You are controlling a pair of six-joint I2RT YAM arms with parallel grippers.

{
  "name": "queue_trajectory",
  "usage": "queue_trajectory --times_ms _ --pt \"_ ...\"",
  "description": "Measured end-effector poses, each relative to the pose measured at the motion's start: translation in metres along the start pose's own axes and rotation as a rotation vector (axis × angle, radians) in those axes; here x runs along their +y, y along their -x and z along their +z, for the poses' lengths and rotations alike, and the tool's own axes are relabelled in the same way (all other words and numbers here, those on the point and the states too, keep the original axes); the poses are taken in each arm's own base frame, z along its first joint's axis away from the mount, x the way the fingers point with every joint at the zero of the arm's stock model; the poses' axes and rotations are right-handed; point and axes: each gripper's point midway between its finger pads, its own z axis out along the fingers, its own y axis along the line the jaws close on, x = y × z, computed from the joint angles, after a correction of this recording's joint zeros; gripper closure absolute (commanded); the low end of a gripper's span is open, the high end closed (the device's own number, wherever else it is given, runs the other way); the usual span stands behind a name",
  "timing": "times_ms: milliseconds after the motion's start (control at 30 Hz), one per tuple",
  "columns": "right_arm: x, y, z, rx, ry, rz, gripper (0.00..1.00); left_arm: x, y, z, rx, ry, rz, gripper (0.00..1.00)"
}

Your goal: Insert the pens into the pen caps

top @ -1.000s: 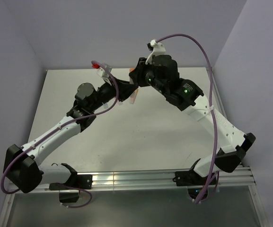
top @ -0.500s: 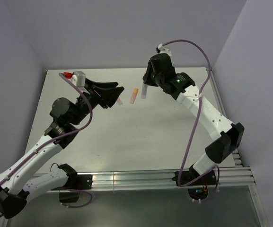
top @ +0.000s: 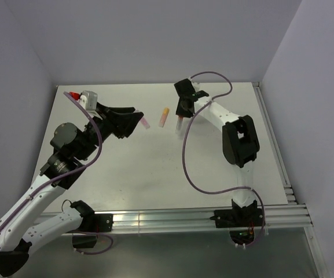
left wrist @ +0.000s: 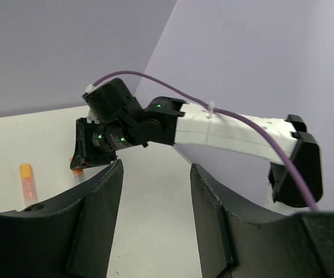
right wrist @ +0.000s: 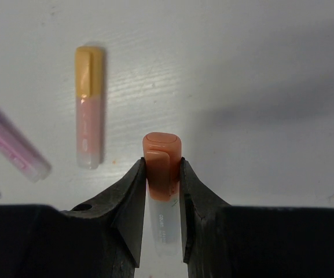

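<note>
Since a second ago: both grippers were bunched together at upper centre of the top view. Now the left arm has swung back to the left side of the frame and the left gripper [top: 135, 119] has let go. Its fingers [left wrist: 100, 194] stand apart with nothing between them. The right arm has folded in, and the right gripper [top: 180, 114] now points down at the white table [top: 155, 168], upper centre right.

The right gripper's fingers are clamped on a pale translucent stubby pen [right wrist: 163, 223] with a salmon-orange plastic cap [right wrist: 162, 149] on its end. The grip sits on the cap. Judgement: the left letting go with the cap seated means this pen-and-cap pair is done, and setting it down is likely next.

Other task items lie on the table, left of the right gripper in the top view:
- A yellow-capped pink translucent pen [top: 164, 116], flat and already capped.
- A purple-pink translucent pen [top: 145, 123], just beside the left gripper's tips.

View differences:
- The top view shows only a small pale stick under the right gripper, with a bit of the orange cap showing.
- The right wrist view shows the cap on and the clamp clearly, and a light blue sliver at the lower left edge, too cut off to identify.
- The left wrist view shows its own empty open jaws and the right gripper from the side, with the yellow-capped pen at the left edge.
</note>
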Motion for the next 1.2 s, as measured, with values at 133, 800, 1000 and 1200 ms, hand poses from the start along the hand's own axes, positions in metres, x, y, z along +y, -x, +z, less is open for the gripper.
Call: queue_trajectory --times_ms 133,800,1000,1200 --pt "-0.006 0.002 0.032 0.023 -0.029 0.024 1.0 0.0 0.001 -0.004 0.001 0.006 0.007 0.44" --pt "-0.006 0.019 0.06 0.039 -0.021 0.086 0.79 0.007 -0.009 0.001 0.031 0.024 0.007 0.44" --pt "-0.012 0.022 0.061 0.038 -0.029 0.095 0.52 0.01 -0.015 0.003 0.05 0.034 0.006 0.44" --pt "-0.013 0.023 0.061 0.037 -0.029 0.095 0.2 0.012 -0.017 0.004 0.055 0.04 0.014 0.44"
